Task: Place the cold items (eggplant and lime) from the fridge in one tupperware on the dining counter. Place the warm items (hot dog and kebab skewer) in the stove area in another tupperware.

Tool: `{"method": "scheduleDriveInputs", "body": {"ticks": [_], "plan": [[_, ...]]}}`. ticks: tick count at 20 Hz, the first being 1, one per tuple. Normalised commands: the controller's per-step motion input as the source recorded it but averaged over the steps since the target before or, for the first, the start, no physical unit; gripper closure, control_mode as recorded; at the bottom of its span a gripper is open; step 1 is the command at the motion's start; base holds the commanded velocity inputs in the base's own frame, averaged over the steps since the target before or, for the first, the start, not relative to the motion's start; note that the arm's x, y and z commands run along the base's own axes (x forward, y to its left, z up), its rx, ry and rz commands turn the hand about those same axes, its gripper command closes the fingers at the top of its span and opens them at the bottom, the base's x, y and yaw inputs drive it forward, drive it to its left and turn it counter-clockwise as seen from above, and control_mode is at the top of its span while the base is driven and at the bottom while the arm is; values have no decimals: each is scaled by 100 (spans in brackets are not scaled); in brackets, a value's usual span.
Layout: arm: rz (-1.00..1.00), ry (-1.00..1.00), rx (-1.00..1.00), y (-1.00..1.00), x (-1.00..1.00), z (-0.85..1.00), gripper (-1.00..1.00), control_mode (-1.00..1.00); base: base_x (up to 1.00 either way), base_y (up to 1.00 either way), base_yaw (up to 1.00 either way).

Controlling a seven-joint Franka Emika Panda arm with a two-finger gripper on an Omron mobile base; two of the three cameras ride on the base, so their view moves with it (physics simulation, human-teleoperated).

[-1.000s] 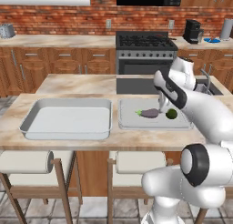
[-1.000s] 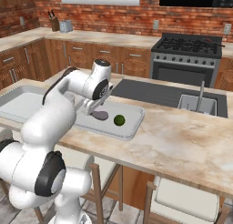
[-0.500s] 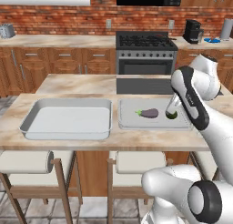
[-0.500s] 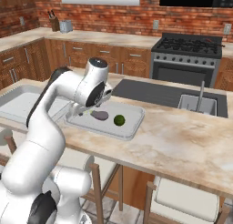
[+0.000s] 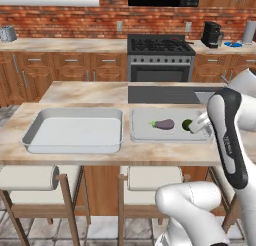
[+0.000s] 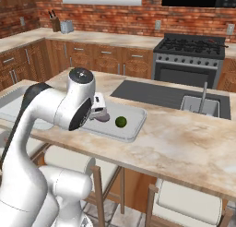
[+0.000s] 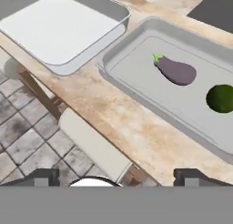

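Observation:
A purple eggplant (image 7: 176,70) and a green lime (image 7: 222,98) lie side by side in the right-hand grey tupperware (image 7: 136,89) on the dining counter. They also show in the left base view, eggplant (image 5: 164,124) and lime (image 5: 187,124). A second tupperware (image 5: 75,132) stands empty to the left. My gripper (image 7: 116,176) is open with nothing between its fingertips (image 7: 43,176), above the counter's near edge and short of the filled tupperware. The white hand (image 5: 199,125) hangs by that tupperware's right end. The hot dog and kebab skewer are out of view.
The stove (image 5: 160,46) stands against the back wall beyond the counter. A sink with a faucet (image 6: 203,101) is set into the island on the right. Cushioned stools (image 5: 30,177) line the counter's near side, above a tiled floor (image 7: 27,141).
The arm has swung away from over the eggplant and lime toward the right and the counter's near edge. Both items stay in the tupperware. The gripper stays open.

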Motion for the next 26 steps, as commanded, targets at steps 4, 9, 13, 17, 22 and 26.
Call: {"method": "scheduleDriveInputs", "body": {"ticks": [4,9,13,17,22,26], "plan": [[-39,0,6,15,-80,24,-100,-100,0,0,0],[-39,0,2,18,-66,23,-100,-100,0,0,0],[-29,0,0,14,-30,5,-100,-100,0,0,0],[-4,0,0,1,-4,0,-100,-100,0,0,0],[0,0,0,1,-3,0,-100,-100,0,0,0],[0,-1,0,0,-17,-2,-100,100,-36,0,0]]}}
